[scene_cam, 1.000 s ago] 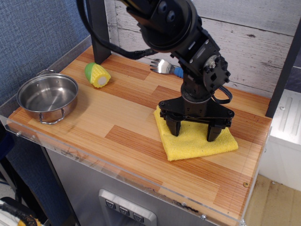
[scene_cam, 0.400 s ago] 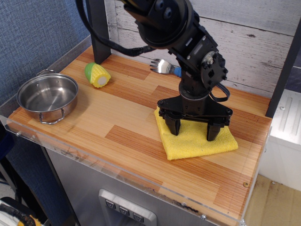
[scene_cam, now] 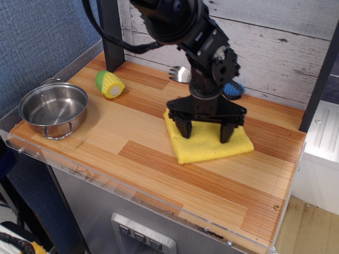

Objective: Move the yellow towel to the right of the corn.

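The yellow towel (scene_cam: 205,150) lies flat on the wooden table, right of the middle. My gripper (scene_cam: 206,135) stands over it, jaws spread wide, with both fingertips (scene_cam: 186,130) pressing down on the cloth near its back half. The corn (scene_cam: 110,84) lies at the back left of the table, well to the left of the towel, its pale cut face turned toward the front.
A steel pot (scene_cam: 53,108) stands at the front left corner. A metal fork (scene_cam: 181,74) with a blue handle (scene_cam: 233,89) lies at the back by the plank wall, partly hidden by the arm. A black post (scene_cam: 111,37) stands behind the corn.
The gripper and the towel under it have slid together to the left and a little toward the back. The corn and pot have not moved.
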Tool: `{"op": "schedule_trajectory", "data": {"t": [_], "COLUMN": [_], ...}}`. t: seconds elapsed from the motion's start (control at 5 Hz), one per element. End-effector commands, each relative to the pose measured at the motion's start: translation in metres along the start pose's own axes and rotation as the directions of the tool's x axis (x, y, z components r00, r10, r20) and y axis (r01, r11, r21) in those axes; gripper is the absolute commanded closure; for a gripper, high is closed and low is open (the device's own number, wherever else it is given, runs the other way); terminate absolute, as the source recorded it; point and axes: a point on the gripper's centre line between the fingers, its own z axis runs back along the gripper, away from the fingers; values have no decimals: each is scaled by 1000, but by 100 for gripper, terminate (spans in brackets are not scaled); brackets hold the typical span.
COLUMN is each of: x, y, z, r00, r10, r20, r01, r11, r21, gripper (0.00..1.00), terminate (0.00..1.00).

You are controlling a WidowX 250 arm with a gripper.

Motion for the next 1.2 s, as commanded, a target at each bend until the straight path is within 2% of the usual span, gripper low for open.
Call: {"op": "schedule_trajectory", "data": {"t": [0.0, 0.8, 1.0], "x": [12, 32, 37], "y": [42, 116, 124], "z": [-16, -14, -9], "r00": [998, 989, 986], "r10": [55, 151, 164], "r20": [-17, 6, 20], "r01": [-54, -151, -165], "r11": [997, 982, 979], "r21": [50, 116, 120], "gripper": [0, 0, 0], "terminate": [0, 0, 0]}}
